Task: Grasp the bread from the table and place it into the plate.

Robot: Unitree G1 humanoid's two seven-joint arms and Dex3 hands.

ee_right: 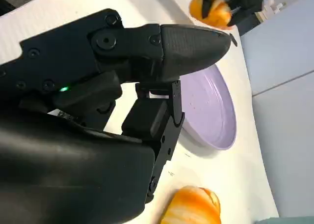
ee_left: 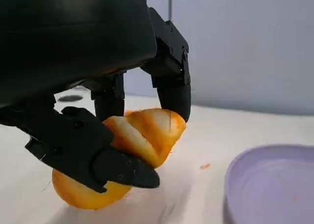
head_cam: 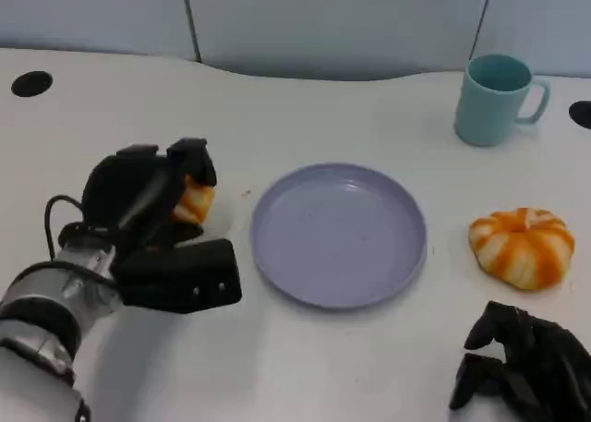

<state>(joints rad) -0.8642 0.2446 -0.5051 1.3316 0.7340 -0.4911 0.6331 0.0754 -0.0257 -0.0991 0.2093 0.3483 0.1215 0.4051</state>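
Observation:
An orange-and-white striped bread roll (head_cam: 196, 202) sits left of the lilac plate (head_cam: 340, 233), and my left hand (head_cam: 152, 223) grips it. In the left wrist view the fingers (ee_left: 171, 82) press on its top and the thumb (ee_left: 98, 155) on its near side, with the roll (ee_left: 147, 136) low over the table and the plate's rim (ee_left: 274, 185) beside it. A second striped roll (head_cam: 522, 245) lies right of the plate. My right hand (head_cam: 526, 367) rests near the front right edge with bent fingers and holds nothing.
A teal mug (head_cam: 494, 99) stands at the back right, behind the second roll. The right wrist view looks past my right hand (ee_right: 98, 87) to the plate (ee_right: 216, 111), the nearby roll (ee_right: 191, 209) and the gripped roll (ee_right: 216, 11) beyond.

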